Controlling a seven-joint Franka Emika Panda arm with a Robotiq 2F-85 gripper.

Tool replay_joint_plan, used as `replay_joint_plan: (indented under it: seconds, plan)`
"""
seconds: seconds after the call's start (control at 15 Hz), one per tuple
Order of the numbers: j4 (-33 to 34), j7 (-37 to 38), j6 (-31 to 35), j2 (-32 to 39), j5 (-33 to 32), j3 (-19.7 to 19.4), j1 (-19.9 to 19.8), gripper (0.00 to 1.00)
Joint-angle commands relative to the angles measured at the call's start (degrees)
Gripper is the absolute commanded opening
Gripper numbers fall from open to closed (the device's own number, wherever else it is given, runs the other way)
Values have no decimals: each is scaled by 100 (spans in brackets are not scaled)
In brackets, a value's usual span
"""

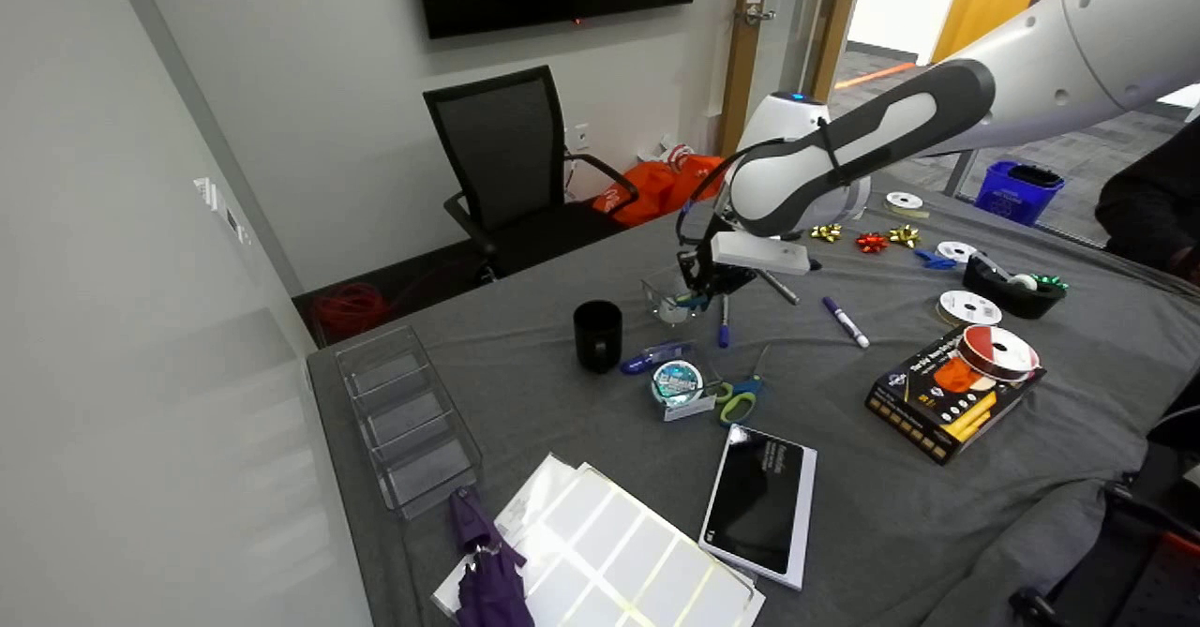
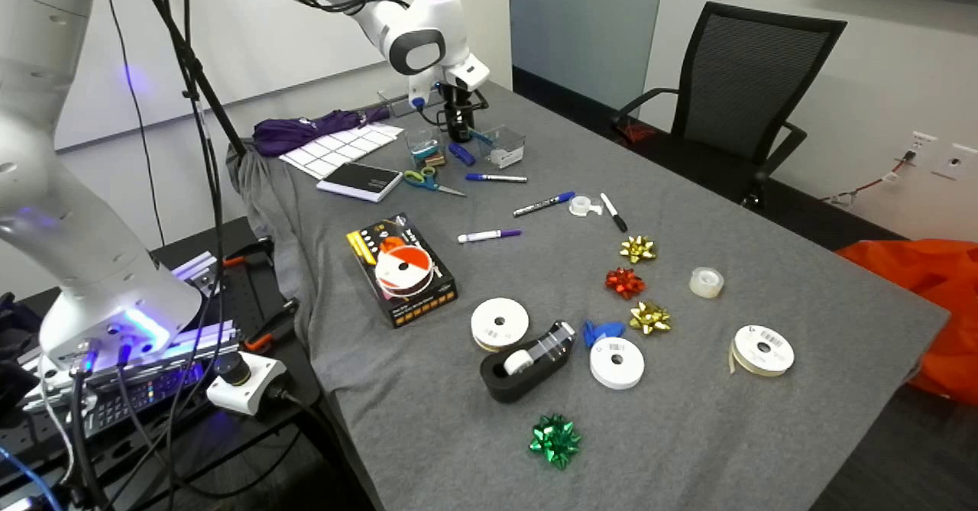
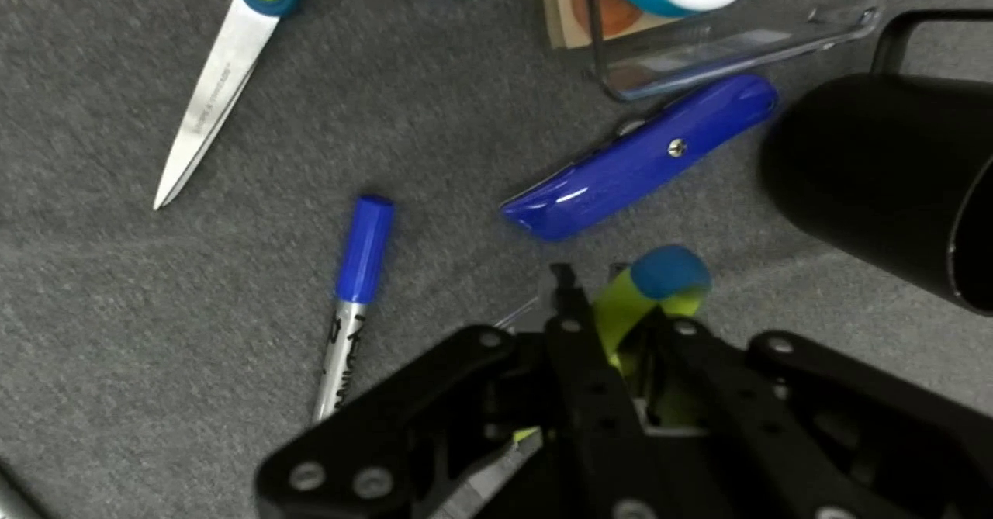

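Observation:
My gripper (image 3: 610, 294) is shut around a yellow-green cutter with a blue end (image 3: 669, 272); a segmented blade shows on the far side of the jaws. In an exterior view the gripper (image 1: 710, 282) is low over a small clear bin (image 2: 504, 148), and the cutter's blue part (image 1: 692, 300) shows at its fingers. Whether the cutter still touches the bin I cannot tell. Nearby lie a blue utility knife (image 3: 644, 162), a blue-capped marker (image 3: 365, 251) and scissors (image 3: 213, 104). A black mug (image 3: 877, 170) is on the right of the wrist view.
Close by, another clear bin (image 1: 689, 411) holds a round teal-and-white container. A notebook (image 1: 759, 500), label sheets (image 1: 609, 552), an umbrella (image 1: 492, 571) and a divided clear tray (image 1: 408, 421) lie further off. A black box (image 2: 428, 301) and tape dispenser (image 2: 527, 362) stand elsewhere.

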Motion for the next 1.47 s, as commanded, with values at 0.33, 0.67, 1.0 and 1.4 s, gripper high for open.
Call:
replay_joint_plan:
  seconds: [0.33, 0.67, 1.0, 1.4]
  plan:
    - [49, -107, -472, -472, 647, 453, -223, 4]
    - [-65, -26, -739, -912, 619, 418, -183, 4]
    - [-270, -250, -2063, -1708, 329, 188, -362, 4]
    - [-425, -867, -3339, -2436, -375, -250, -668, 4]
